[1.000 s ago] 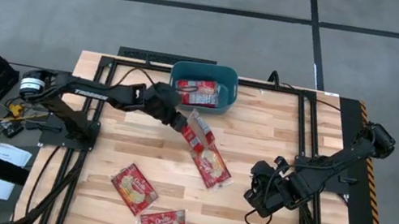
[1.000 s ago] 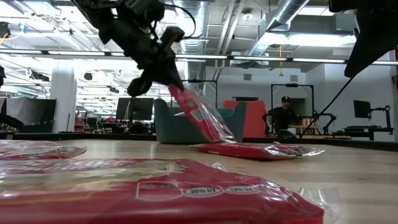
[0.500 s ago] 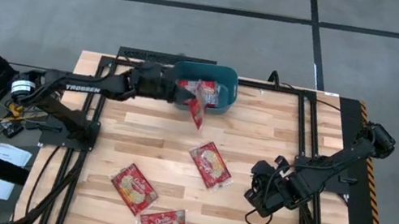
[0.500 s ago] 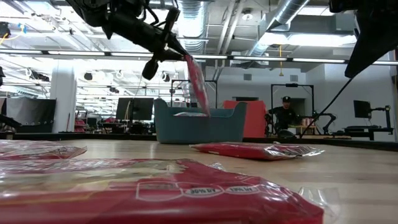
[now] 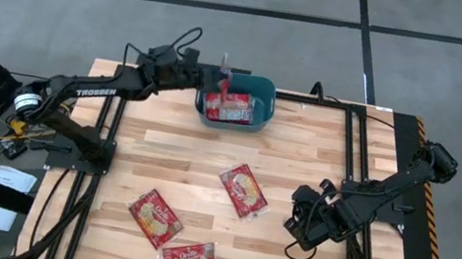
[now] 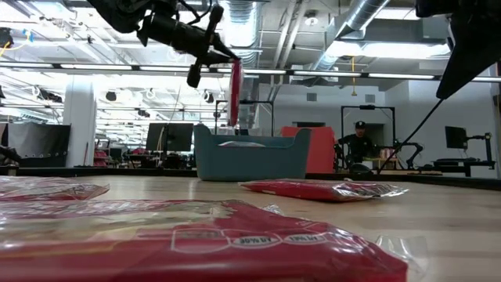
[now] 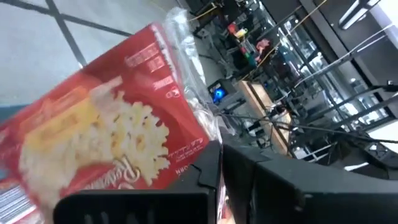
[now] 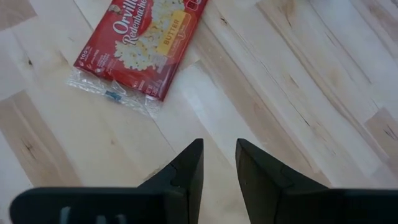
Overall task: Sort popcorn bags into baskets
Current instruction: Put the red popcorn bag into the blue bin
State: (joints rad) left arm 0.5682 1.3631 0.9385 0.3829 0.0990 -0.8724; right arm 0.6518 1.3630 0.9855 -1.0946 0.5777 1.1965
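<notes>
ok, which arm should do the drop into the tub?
Left. Its jaws are shut on a popcorn bag hanging over the teal tub; the right gripper sits low over the table's right side, empty.

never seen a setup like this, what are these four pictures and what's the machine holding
Two dark robot arms work at a wooden table. One picture looks straight down, one looks level across the tabletop, and two come from cameras on the arms' wrists. The left gripper holds a red popcorn bag hanging above a teal basket, which already has bags inside. Three more bags lie on the table; the nearest one also shows in the right wrist picture. The right gripper waits low over the table, holding nothing.
</notes>
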